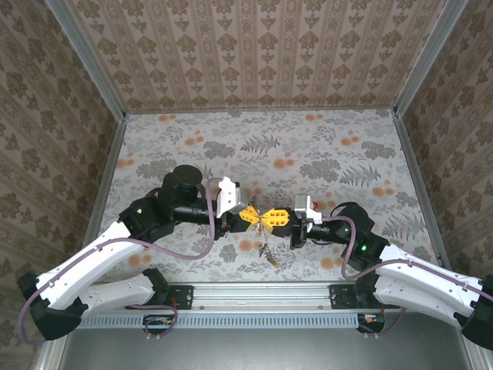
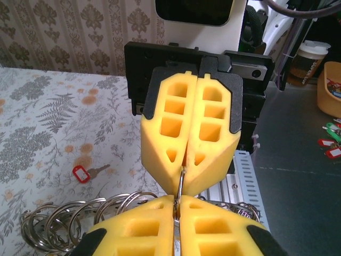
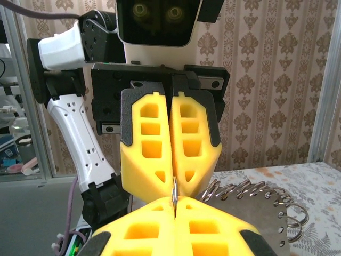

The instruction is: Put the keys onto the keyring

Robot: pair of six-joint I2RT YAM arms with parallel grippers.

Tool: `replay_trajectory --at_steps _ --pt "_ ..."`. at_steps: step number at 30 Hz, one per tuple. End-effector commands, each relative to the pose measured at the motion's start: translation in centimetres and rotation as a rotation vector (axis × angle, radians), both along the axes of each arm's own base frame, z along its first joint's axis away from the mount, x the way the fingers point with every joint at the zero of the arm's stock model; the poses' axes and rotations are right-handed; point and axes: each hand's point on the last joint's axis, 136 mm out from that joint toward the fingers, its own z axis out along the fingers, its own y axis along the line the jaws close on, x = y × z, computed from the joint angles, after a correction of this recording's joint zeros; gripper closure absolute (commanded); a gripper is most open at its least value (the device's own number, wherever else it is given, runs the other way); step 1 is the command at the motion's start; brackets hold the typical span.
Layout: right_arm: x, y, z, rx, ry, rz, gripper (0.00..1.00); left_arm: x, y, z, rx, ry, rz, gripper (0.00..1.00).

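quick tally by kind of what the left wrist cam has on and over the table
grippers: 2 (left gripper, right gripper)
keyring, pinched by both: 1
red-headed key on the table: 1
metal plate with rings along its edge: 1 (the rings overlap too much to count)
total: 5

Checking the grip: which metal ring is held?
The thin silver ring pinched between the yellow-fingered left gripper and right gripper; the other rings hang on a metal plate over the floral table.
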Motion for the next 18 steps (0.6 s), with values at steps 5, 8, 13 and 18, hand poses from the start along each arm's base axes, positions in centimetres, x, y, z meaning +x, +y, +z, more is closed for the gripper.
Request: replay_trajectory --at_steps 5,8,13,18 --pt "-0.55 -0.24 1.37 0.054 -0.033 0.023 1.0 0.0 -0.78 0.98 -0.071 0.002 -0.028 0.91" --pt "-0.53 -0.24 1.26 0.053 -0.028 0.023 1.0 0.07 -0.98 0.92 -0.075 0.006 -0.034 0.91" --pt "-0.43 -0.32 1.17 0.054 -0.028 0.016 1.0 0.1 -1.19 0.74 -0.075 0.013 -0.041 0.91" --pt "-0.3 -0.22 1.0 0.051 -0.024 0.014 1.0 0.23 -1.16 0.76 -0.078 0.012 -0.039 1.0"
